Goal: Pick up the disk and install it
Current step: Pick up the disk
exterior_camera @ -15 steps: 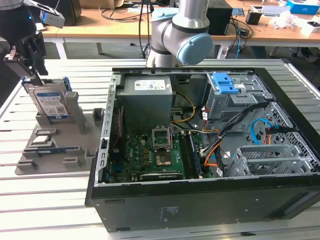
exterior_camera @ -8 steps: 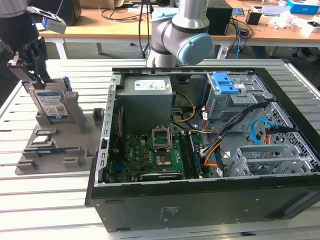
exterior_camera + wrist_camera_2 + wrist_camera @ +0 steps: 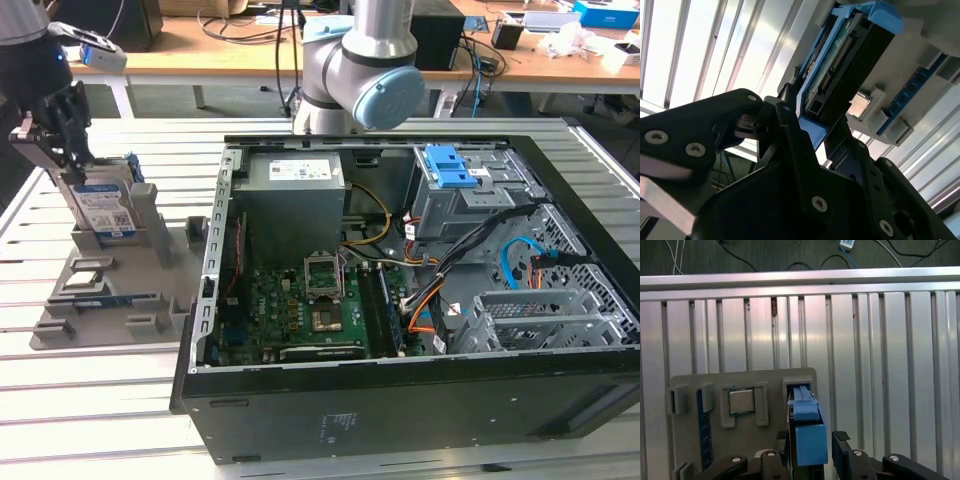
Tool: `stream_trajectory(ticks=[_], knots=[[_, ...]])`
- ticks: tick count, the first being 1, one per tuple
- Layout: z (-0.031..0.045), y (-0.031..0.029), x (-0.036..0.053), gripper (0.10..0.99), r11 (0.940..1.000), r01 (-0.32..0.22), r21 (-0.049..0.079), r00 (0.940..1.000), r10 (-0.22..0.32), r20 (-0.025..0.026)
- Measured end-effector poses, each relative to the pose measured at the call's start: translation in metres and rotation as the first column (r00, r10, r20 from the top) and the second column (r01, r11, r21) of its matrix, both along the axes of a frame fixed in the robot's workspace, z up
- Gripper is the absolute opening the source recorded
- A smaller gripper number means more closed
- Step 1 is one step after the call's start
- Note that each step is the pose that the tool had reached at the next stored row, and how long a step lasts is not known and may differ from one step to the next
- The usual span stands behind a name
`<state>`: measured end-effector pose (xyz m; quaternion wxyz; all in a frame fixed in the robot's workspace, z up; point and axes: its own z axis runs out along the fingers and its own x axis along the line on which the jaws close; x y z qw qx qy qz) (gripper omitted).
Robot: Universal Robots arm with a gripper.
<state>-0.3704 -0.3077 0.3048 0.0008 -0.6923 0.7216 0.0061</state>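
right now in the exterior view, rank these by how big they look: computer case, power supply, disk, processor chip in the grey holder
1. computer case
2. power supply
3. disk, standing in the grey holder
4. processor chip
The gaps are wide, so nearness to the camera does not change the order.

The disk [image 3: 100,212] is showing silver metal, a white-and-blue label and blue side rails. The gripper [image 3: 72,150] is looking black, the holder [image 3: 110,300] plain grey, the table [image 3: 90,400] striped silver, the motherboard [image 3: 290,310] green.
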Motion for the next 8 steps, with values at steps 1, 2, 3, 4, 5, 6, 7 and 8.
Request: stream_trajectory(ticks=[1,2,3,4,5,6,7,8], knots=[[-0.0018,0.0000,0.0000,0.482,1.0000,0.000,0.000,1.0000,0.000,-0.0001],[-0.0036,0.0000,0.0000,0.482,1.0000,0.000,-0.001,1.0000,0.000,0.0000],[-0.0052,0.0001,0.0000,0.482,1.0000,0.000,-0.002,1.0000,0.000,-0.0001],[-0.0065,0.0000,0.0003,0.482,1.0000,-0.001,-0.004,1.0000,0.001,0.0000],[-0.0076,0.0001,0.0008,0.482,1.0000,-0.002,-0.006,1.0000,0.002,-0.0002],[-0.0087,0.0002,0.0017,0.482,1.0000,-0.004,-0.009,1.0000,0.004,-0.0002],[-0.0095,0.0003,0.0024,0.482,0.9999,-0.005,-0.010,1.0000,0.005,-0.0001],[-0.0112,0.0005,0.0033,0.482,0.9999,-0.006,-0.013,1.0000,0.006,0.0000]])
